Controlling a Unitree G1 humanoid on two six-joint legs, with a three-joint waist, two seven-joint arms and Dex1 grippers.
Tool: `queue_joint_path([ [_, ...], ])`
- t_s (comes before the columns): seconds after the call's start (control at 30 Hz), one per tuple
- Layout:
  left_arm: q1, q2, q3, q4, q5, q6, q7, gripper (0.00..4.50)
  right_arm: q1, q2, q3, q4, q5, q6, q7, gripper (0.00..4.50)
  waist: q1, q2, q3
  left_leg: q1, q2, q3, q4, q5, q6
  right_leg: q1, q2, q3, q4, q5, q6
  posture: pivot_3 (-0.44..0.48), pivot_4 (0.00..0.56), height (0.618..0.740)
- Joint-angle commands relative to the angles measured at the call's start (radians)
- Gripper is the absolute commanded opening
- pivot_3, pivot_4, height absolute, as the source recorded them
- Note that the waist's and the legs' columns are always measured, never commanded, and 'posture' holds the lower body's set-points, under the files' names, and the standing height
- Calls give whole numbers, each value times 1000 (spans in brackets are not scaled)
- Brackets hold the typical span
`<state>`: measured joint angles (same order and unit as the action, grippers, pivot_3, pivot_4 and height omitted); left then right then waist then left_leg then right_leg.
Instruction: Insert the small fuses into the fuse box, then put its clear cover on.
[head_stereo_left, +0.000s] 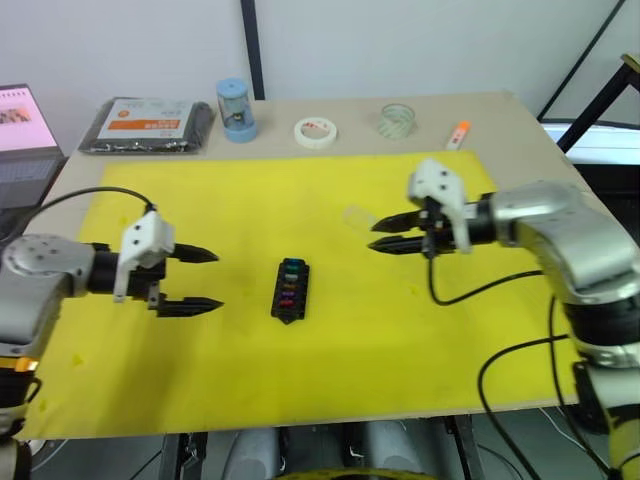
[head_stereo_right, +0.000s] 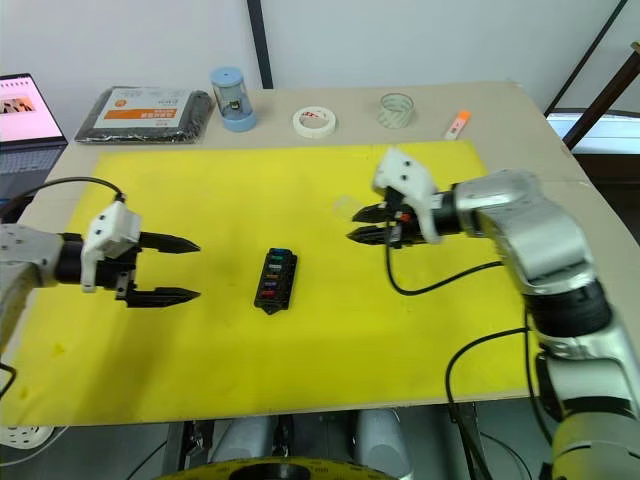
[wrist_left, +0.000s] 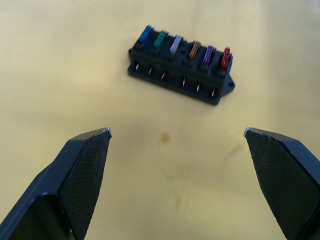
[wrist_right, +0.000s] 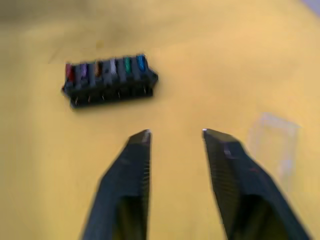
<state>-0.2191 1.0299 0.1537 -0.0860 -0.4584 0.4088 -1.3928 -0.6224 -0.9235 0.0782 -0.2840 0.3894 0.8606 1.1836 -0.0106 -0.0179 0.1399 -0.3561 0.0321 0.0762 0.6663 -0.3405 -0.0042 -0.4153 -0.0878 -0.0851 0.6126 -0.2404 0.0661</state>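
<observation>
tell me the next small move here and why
Probably the right gripper should shift sideways onto the clear cover and close on it. All six small fuses already stand in the fuse box, the cover lies bare on the yellow mat just beside the open, empty right fingers, and the left gripper is open too, further off.

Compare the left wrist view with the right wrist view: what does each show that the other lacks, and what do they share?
Left wrist only: the left end effector, fingers wide apart. Right wrist only: the right end effector, fingers open with a narrower gap, and the clear cover lying on the mat beside it. Shared: the fuse box with six coloured fuses seated in its slots, on the yellow mat.
</observation>
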Motion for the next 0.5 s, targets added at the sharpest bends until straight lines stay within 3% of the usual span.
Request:
queue_joint_path([
  [0.03,44,53,108,14,-16,-19,-16,4500,88,-116,-117,3,5,-64,41,3089,1,0,0,0,0,0,0,-1,1,0,0,0,0,0,0,0,150,740],
  [0.17,88,98,169,47,-8,-33,-24,4500,202,-214,-196,54,-14,-122,42,4461,0,0,0,1,0,1,0,-1,2,0,-1,0,-1,0,0,0,150,740],
  [0.33,115,93,185,51,-13,-52,-18,4500,252,-232,-227,56,-3,-140,22,4461,-3,1,1,2,0,2,0,-1,2,-1,0,0,-1,0,0,0,150,740],
  [0.5,121,40,134,-46,-36,-28,22,4500,165,-165,-165,56,-20,-144,-56,4461,-1,2,1,1,0,2,0,1,-2,-1,-1,0,-1,0,0,0,150,740],
])
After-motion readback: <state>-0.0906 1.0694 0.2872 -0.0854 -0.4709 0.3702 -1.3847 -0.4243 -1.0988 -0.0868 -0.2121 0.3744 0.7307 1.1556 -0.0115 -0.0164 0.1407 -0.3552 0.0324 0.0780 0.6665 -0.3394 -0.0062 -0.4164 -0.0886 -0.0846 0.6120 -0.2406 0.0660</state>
